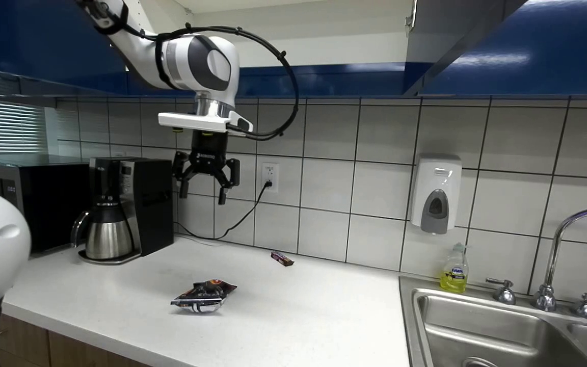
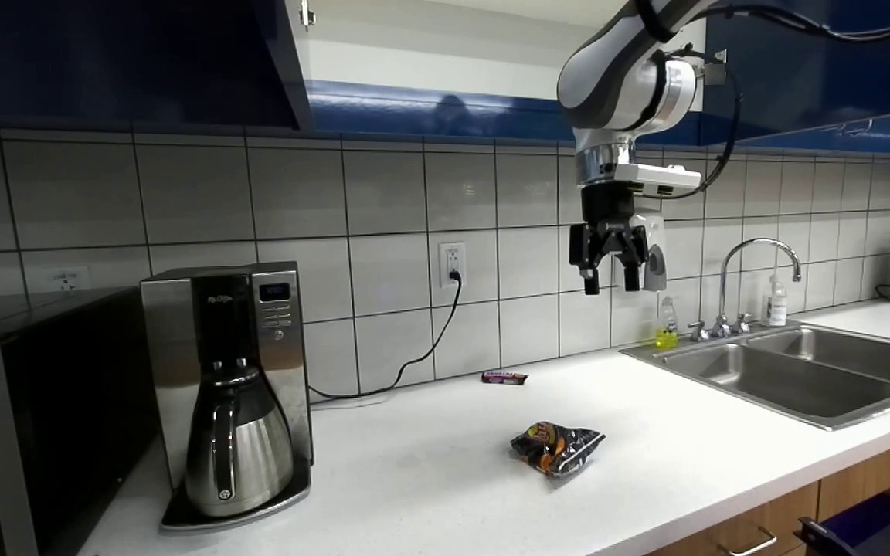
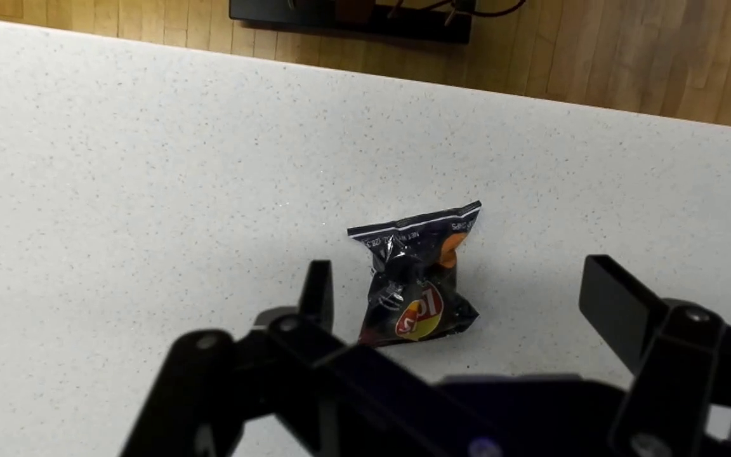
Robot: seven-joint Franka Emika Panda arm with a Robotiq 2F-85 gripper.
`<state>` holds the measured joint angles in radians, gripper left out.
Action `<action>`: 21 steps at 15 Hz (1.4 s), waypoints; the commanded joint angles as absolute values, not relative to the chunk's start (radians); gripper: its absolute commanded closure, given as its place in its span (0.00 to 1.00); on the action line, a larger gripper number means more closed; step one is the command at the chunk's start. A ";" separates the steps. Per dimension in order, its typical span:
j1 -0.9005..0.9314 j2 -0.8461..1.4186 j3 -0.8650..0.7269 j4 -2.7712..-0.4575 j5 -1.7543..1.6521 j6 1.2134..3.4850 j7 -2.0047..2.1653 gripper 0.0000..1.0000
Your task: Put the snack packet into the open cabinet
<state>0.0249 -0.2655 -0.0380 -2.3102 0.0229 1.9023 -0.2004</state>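
Observation:
The snack packet [image 1: 204,298] is a dark, crinkly chip bag lying on the white counter in both exterior views. From the wrist view the packet [image 3: 413,279] appears between the spread fingers, nearer the left one, well below them. My gripper [image 1: 203,193] hangs in the air above the counter, pointing down, its jaws wide apart and holding nothing. Above the tiled wall, the open cabinet [image 2: 429,50] shows a white interior over a blue lower edge, higher than the gripper. Part of its interior is hidden behind my arm.
A coffee maker [image 2: 225,386] and a microwave [image 2: 51,386] stand at one end of the counter. A small wrapped bar [image 2: 504,378] lies near the wall. A plugged-in cord [image 1: 242,219], a soap dispenser [image 1: 436,193] and the sink [image 1: 410,326] are also around.

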 commanded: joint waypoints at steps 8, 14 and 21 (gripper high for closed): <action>0.039 -0.218 -0.019 -2.352 0.045 1.966 -0.179 0.00; 0.039 -0.145 -0.018 -2.392 0.038 2.156 -0.196 0.00; 0.037 0.001 -0.013 -2.368 0.029 2.301 -0.197 0.00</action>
<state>0.0457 -0.0599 -0.0266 -2.3932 0.0347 2.2584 -0.2003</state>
